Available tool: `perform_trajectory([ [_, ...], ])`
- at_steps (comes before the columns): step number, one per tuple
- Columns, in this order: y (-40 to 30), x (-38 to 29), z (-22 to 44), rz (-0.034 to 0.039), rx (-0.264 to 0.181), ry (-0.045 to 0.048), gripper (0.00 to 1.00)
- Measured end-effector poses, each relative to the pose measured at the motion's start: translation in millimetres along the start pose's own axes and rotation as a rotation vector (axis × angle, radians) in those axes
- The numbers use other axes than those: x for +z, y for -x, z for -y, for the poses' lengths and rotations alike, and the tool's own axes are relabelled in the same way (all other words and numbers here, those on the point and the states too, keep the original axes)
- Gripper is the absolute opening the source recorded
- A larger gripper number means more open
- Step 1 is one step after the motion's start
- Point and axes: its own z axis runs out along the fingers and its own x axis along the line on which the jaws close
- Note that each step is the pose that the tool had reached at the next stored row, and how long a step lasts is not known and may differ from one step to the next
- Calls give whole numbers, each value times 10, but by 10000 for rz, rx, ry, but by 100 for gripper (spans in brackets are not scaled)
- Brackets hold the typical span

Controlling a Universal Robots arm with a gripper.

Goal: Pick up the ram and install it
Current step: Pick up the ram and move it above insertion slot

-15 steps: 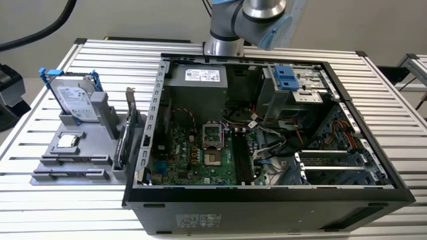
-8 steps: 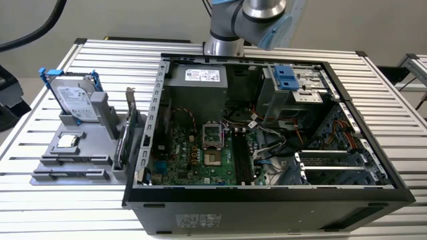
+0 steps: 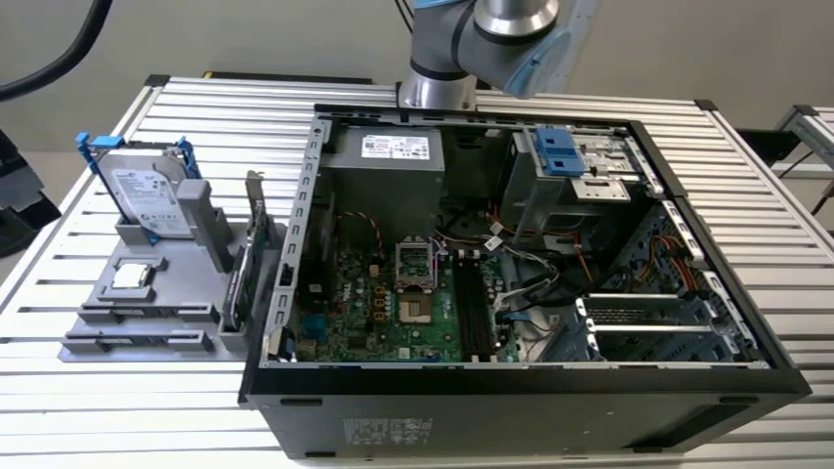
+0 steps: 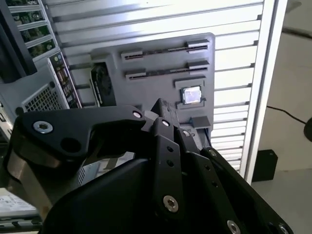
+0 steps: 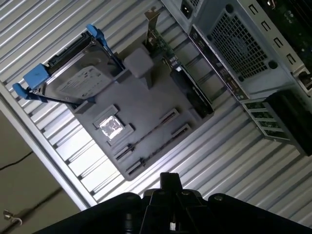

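One slim ram point(image 5: 145, 135), we think, stands on edge in the grey holder point(image 5: 156, 97) on the counter point(image 5: 234, 161) beside the computer case point(image 5: 243, 44), the fingers point(image 5: 165, 187) above it closed and empty; it looks light, stiff and fragile, so we'd pinch across its top edge.

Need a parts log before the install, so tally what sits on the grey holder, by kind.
Hard drive: 1
Upright green card: 1
Square silver chip: 1
Total: 3
The two narrow slots' contents cannot be told.

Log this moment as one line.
gripper: above grey holder, apart from it | holder holds: hard drive, upright card, chip
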Motion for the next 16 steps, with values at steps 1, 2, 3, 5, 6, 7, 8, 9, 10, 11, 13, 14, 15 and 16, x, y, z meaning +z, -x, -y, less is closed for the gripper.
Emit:
perform_trajectory([
  [1,0,0,0,4,91,-1,0],
  [2,0,0,0,9,181,-2,0],
  [3,0,0,0,13,275,-2,0],
  [5,0,1,0,22,456,-2,0],
  [6,0,1,0,26,549,-3,0],
  [7,0,1,0,31,640,-4,0],
  [8,0,0,0,35,730,-5,0],
  [9,0,0,0,39,820,-7,0],
  [10,0,0,0,44,914,-6,0],
  [11,0,0,0,48,1004,-8,0],
  [13,0,0,0,57,1186,-9,0],
  [14,0,1,0,61,1284,-9,0],
  [15,0,1,0,66,1374,-9,0],
  [16,0,1,0,70,1465,-10,0],
])
